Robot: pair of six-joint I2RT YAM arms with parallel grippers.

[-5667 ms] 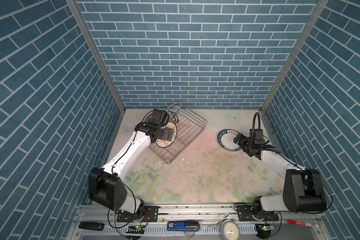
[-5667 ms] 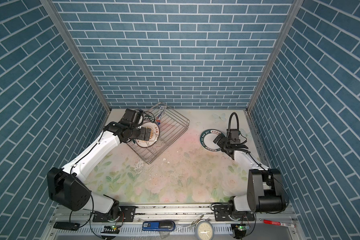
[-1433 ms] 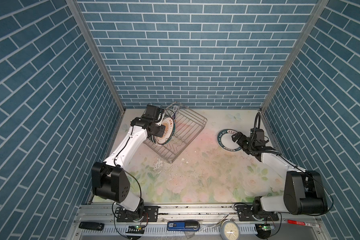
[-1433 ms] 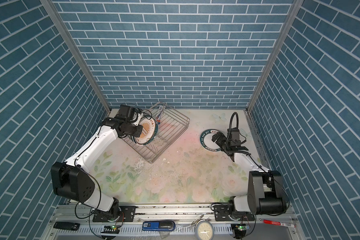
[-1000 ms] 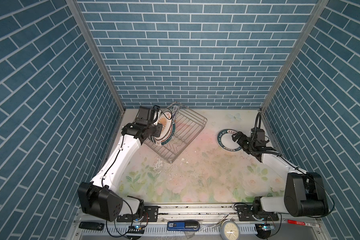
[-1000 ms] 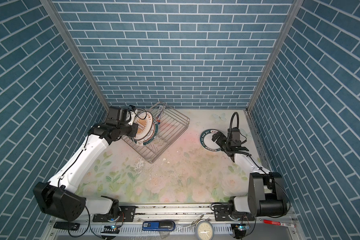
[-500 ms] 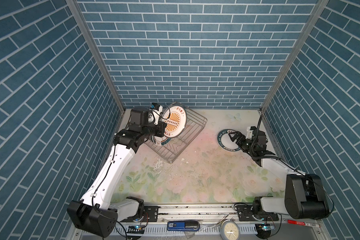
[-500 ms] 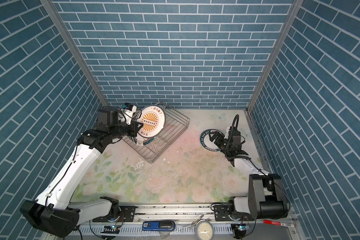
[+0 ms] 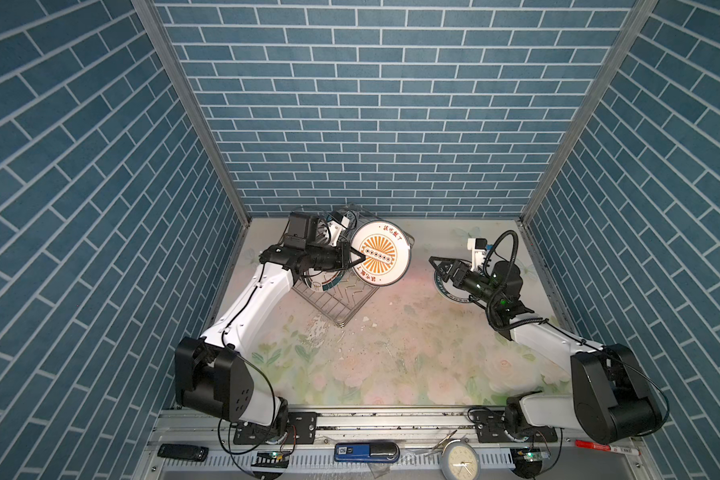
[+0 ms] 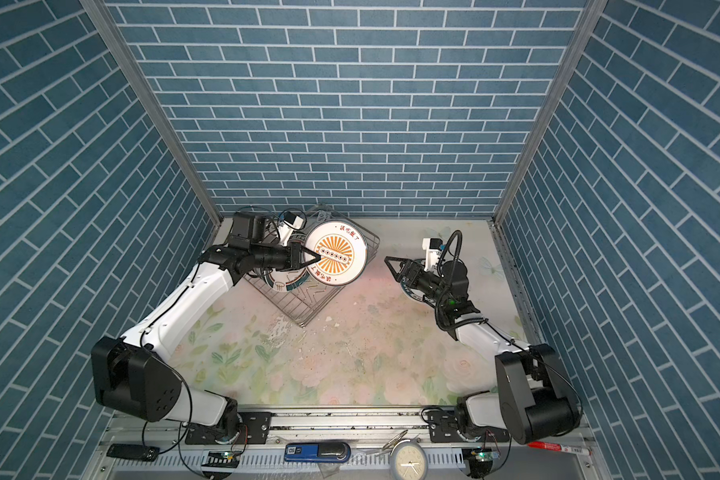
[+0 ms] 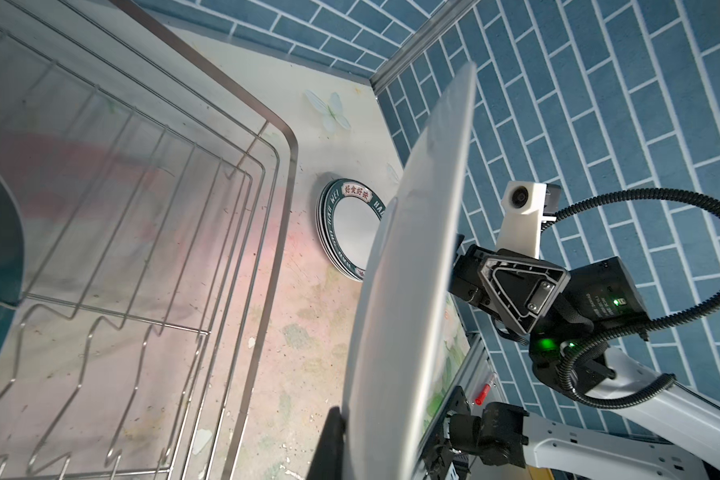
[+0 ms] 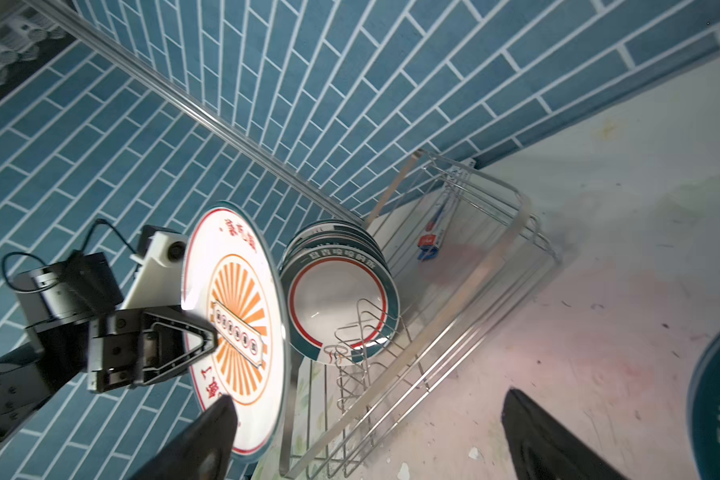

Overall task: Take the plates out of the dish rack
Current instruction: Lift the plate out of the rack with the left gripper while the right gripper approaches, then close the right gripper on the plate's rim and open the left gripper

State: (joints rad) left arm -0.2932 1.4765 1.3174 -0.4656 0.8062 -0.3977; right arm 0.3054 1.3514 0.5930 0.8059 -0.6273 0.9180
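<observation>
**Hand-over geometry at the dish rack.** The sunburst plate (image 9: 381,258) is pinched at its rim by the left end effector (image 9: 360,260) and held clear above the right-hand side of the dish rack (image 9: 341,309). Its decorated face tilts upward. Its diameter runs from the gripped rim outward, away from the rack, so the free rim points at the right end effector (image 9: 437,270). That one hovers beyond the rack's right side, spread wide and empty, near the plate but not touching it. Under it, well to the right of the rack, a stack of plates (image 11: 350,224) lies flat on the tabletop (image 9: 391,353). The remaining plates (image 12: 337,299) stand in the rack's left part. The right arm is the nearer to the stack, which suggests a pass across the rack's right edge.
</observation>
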